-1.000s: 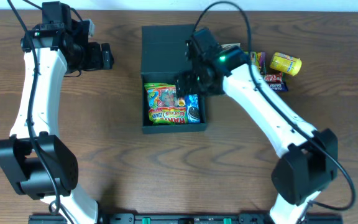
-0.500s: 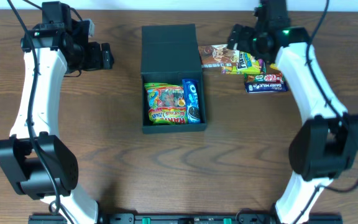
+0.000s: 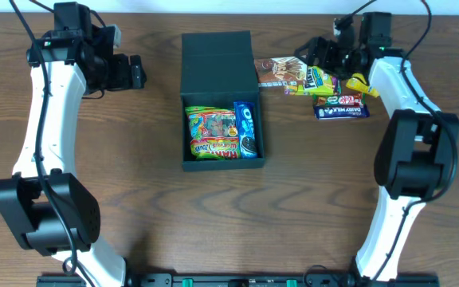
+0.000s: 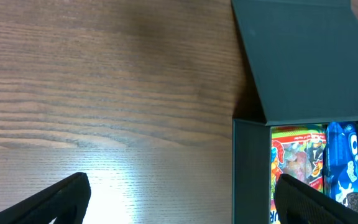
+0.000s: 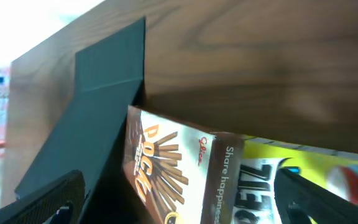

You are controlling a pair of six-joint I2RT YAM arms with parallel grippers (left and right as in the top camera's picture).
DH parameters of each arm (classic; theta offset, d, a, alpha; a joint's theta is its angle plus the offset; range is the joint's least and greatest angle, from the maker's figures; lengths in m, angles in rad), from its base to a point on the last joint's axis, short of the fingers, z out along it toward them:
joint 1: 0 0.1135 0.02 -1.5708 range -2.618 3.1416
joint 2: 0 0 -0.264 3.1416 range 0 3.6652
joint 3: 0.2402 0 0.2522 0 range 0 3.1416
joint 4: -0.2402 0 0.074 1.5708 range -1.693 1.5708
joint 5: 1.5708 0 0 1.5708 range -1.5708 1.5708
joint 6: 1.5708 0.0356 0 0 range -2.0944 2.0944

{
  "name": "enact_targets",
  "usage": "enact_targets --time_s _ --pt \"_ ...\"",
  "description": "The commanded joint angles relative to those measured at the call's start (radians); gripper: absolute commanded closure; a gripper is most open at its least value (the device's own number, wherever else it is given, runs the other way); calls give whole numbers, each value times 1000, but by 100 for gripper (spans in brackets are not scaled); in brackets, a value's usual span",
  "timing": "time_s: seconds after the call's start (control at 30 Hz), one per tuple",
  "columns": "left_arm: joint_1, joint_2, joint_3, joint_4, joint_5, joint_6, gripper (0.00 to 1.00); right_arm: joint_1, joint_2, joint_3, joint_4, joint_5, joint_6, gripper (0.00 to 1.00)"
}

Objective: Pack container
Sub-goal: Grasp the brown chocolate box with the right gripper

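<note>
Brown wood-grain table (image 3: 134, 199), container (image 3: 217, 56) near the far edge. Both arms stretched toward that edge, left claw (image 3: 137, 72) and right claw (image 3: 313, 54) spread wide.

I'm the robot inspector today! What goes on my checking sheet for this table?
Surface: brown wooden table; no spills seen.
Job's things: container open, lid flap laid back; gummy packet and Oreo pack inside.
Clutter: Pocky box, yellow packet, red bar and blue bar piled to the right of the container.
Grippers: left gripper open and empty, off to the container's left; right gripper open over the snack pile.
Cables: black cables loop off both arms.
Surroundings: pale strip past the table's far edge; blurred coloured things there too.
</note>
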Motion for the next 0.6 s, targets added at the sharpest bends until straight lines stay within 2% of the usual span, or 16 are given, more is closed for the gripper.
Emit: enact_targets --time_s 0.0,0.1,0.17,0.27,0.43,0.57 --pt "7 -20 4 0 14 -5 5 3 43 8 3 -75 0 4" --pt "7 -20 4 1 14 -5 5 6 63 8 2 -79 8 5" --pt "7 -20 4 1 14 -4 5 13 67 8 5 -79 11 9" --pt "7 -20 4 1 14 -4 5 23 67 8 5 -79 11 26" --pt "7 -20 4 1 14 -4 5 41 68 8 3 -100 11 40" --pt "7 -20 4 0 14 -4 5 43 68 8 3 -100 15 63"
